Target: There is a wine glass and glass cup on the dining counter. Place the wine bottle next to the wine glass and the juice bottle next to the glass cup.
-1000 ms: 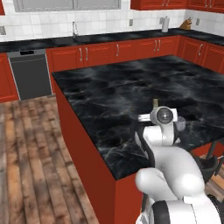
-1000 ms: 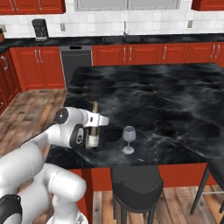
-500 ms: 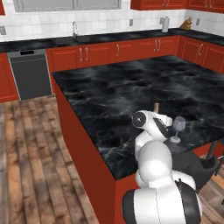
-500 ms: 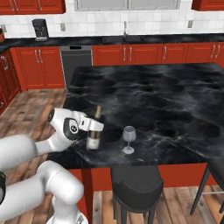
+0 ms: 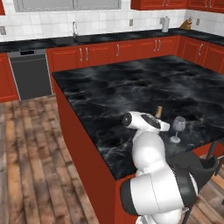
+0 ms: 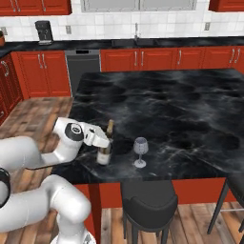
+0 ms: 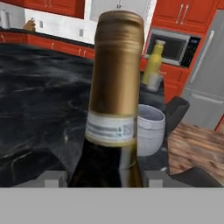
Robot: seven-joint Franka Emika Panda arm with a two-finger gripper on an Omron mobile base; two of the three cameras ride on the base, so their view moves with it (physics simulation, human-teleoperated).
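The gripper (image 6: 106, 143) is pinched on the wine bottle (image 6: 105, 145) — a slim dark glass bottle with a long gold-foiled neck and a pale label band, tilted, neck up and leaning toward the wine glass, its base on the bench (image 6: 181, 109). The bench is an island with a glossy black, white-veined marble top on a plain red base; the bottle stands near its front edge. Just beside it, apart and not touching, is the wine glass (image 6: 140, 151), small and clear, a rounded bowl on a thin stem and flat foot, upright. Compared with a second ago, the arm has swung lower and nearer the bench edge, the bottle has moved slightly closer to the glass, and the glass has not moved. In the hand view the wine glass's round pale bowl shows behind the neck — farther off, a yellow bottle (image 7: 153, 69) stands upright on the far side of the bench. A dark round stool (image 6: 150, 205) sits below the bench edge.
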